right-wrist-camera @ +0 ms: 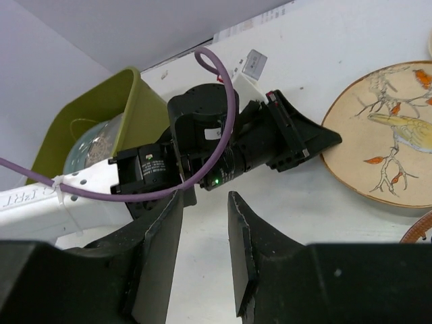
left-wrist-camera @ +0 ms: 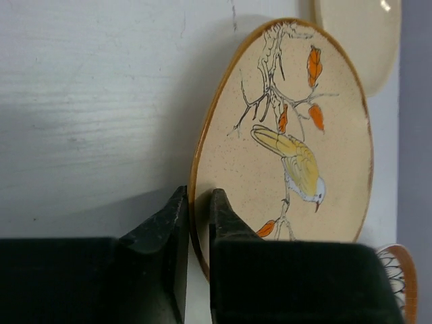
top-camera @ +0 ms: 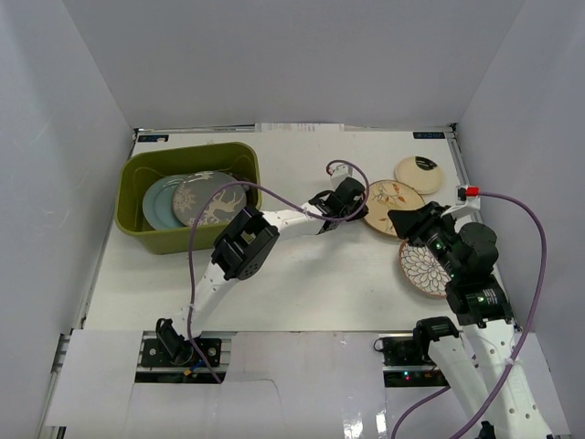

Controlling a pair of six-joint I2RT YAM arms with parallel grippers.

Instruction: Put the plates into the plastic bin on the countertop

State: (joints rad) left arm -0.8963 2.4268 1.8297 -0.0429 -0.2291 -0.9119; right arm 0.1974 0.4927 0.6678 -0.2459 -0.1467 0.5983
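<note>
The olive-green plastic bin (top-camera: 137,197) stands at the back left and holds a blue-grey plate (top-camera: 157,203) and a grey deer plate (top-camera: 212,198). My left gripper (top-camera: 358,203) is shut on the near rim of the cream leaf-and-bird plate (top-camera: 395,203), which lies on the countertop; in the left wrist view the gripper (left-wrist-camera: 196,202) clamps that plate's (left-wrist-camera: 297,128) brown edge. My right gripper (top-camera: 402,222) is open and empty, hovering over the countertop beside the brown-rimmed white petal plate (top-camera: 422,273). The small cream plate (top-camera: 419,173) lies at the back right.
In the right wrist view the left arm's wrist (right-wrist-camera: 223,145) crosses in front of my open right gripper (right-wrist-camera: 202,209), with the bin (right-wrist-camera: 111,108) behind it. White walls enclose the countertop (top-camera: 311,274). A purple cable (top-camera: 274,197) loops over the left arm.
</note>
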